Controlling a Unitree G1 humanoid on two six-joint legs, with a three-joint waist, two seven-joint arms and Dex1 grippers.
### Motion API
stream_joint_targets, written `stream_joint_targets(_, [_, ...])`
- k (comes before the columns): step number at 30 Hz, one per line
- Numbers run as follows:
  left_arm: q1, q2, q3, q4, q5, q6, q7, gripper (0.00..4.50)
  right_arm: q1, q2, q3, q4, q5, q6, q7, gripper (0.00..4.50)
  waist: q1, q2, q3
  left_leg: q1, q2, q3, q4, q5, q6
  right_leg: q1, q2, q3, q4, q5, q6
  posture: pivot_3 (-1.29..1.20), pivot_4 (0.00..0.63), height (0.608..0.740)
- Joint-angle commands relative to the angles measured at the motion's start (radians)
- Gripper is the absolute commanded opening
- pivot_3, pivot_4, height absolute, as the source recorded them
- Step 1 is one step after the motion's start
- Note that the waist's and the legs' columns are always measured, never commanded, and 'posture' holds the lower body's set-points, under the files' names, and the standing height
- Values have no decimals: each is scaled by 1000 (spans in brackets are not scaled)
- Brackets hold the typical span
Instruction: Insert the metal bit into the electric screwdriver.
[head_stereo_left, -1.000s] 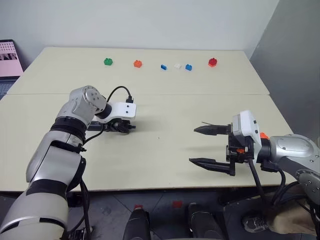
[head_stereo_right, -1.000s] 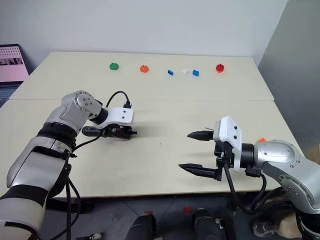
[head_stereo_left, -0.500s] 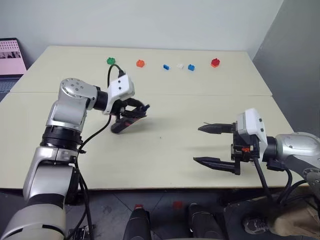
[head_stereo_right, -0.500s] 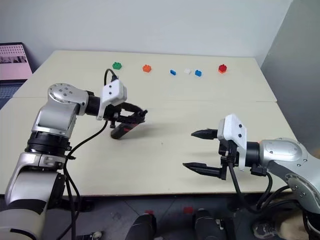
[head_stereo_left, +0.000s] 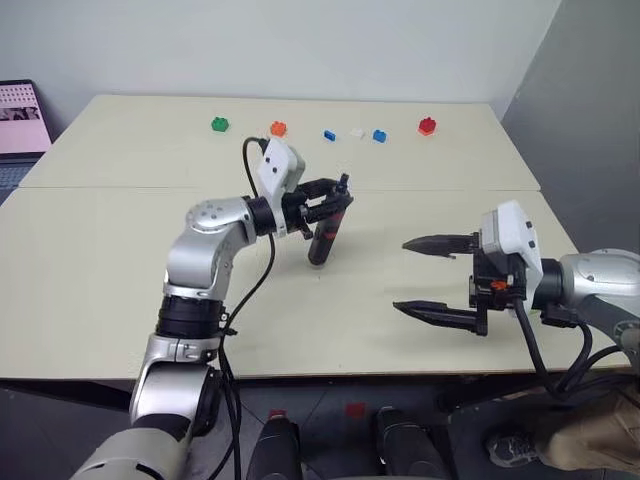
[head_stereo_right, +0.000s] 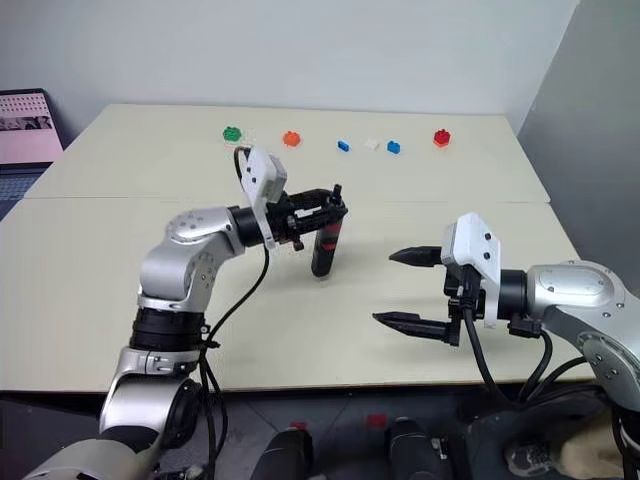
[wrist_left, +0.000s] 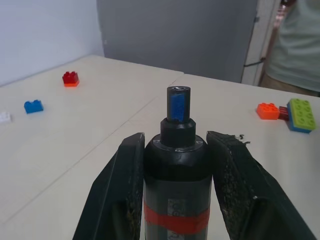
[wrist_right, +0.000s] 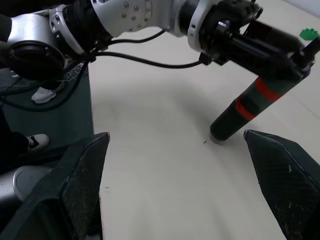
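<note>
1. The electric screwdriver (wrist_left: 176, 185) is cut off by the left wrist view's lower edge.
2. A person (wrist_left: 295, 45) at 2 o'clock is cropped to a torso.
3. The right claw's fingertips (wrist_right: 280, 185) run past the frame.

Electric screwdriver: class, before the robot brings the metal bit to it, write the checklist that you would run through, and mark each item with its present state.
1. Electric screwdriver clamped in the left gripper, a finger on each side: ok.
2. Its tip end stands past the fingers, uncovered: ok.
3. Tool held upright: not ok, it leans.
4. Its lower end rests on the table: cannot tell.
5. Right gripper open and facing the tool: ok.
6. Metal bit in the right gripper: cannot tell.
</note>
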Motion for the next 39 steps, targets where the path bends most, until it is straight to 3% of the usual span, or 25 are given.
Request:
stream_joint_targets(1, [30, 6, 27, -65, -40, -37, 24, 1586, -11, -19, -21, -16, -8, -11, 6, 4500, 1, 0, 0, 0, 0, 0, 0, 0, 0, 1, 0, 0, 0, 0, 0, 0, 150, 740])
stream_joint_targets(12, [136, 54, 20, -139, -100, -47, 22, 1584, -19, -46, -12, 3, -31, -22, 46, 4500, 2, 0, 0, 4, 0, 0, 0, 0, 0, 5, 0, 0, -2, -3, -5, 0, 150, 740])
stream_joint_targets(30, [187, 44, 2, -195, -134, -45, 97, 1583, -134, -2, 19, 108, -77, -62, 82, 4500, 5, 0, 0, 4, 0, 0, 0, 0, 0, 6, 0, 0, -4, -3, -5, 0, 150, 740])
stream_joint_targets(35, [206, 38, -11, -212, -130, -54, 112, 1583, -198, -102, 176, 311, -347, -152, 148, 4500, 7, 1, 0, 4, -1, 1, 0, 0, 0, 6, -1, 0, -4, -3, -5, 0, 150, 740])
stream_joint_targets(39, [224, 34, -42, -209, -101, -91, 111, 1582, -439, -59, 425, 596, -569, -143, 239, 4500, -3, 2, -1, 6, -1, 3, 0, 0, 0, 6, -1, 2, -4, -3, -5, 0, 150, 740])
